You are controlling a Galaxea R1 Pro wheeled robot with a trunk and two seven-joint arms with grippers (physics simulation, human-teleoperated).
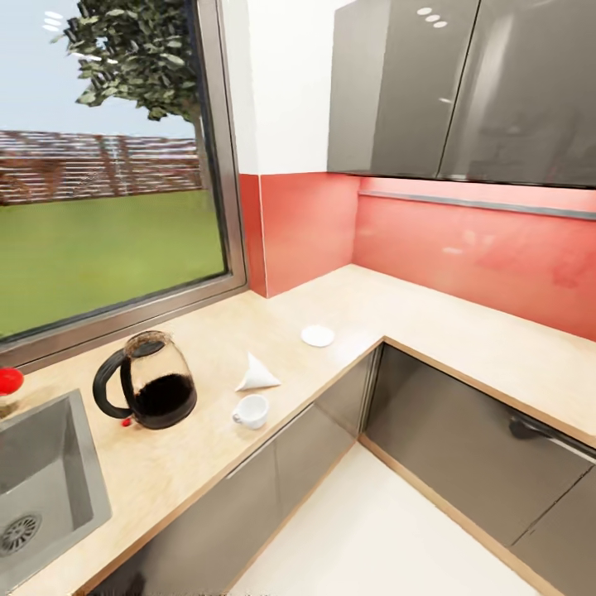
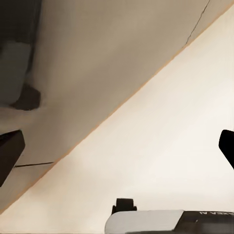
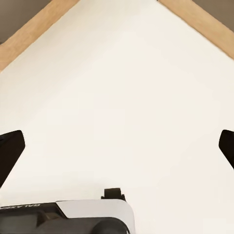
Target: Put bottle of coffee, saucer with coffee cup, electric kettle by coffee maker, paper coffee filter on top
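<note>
On the light wood-grain tabletop that runs under the window and turns the corner along the red backsplash, the electric kettle stands upright near the sink, its black loop handle turned toward the basin and dark liquid filling its lower part. Just beside it, toward the corner, the paper coffee filter lies as a small white cone, apart from the kettle. Near the tabletop's front edge, close to the filter but not touching it, sits the coffee cup, upright. Farther toward the corner, well apart from the cup, the saucer lies flat and bare. A steel sink is sunk into the tabletop at the near left, with a small red round thing behind it by the window frame; what it is cannot be told. Glossy grey wall cabinets hang above the backsplash, and dark grey cabinet fronts run below the tabletop, over a pale floor. The left claw hangs with its dark fingertips spread wide, holding nothing, over floor and cabinet base. The right claw is likewise spread wide and empty above the pale floor.
</note>
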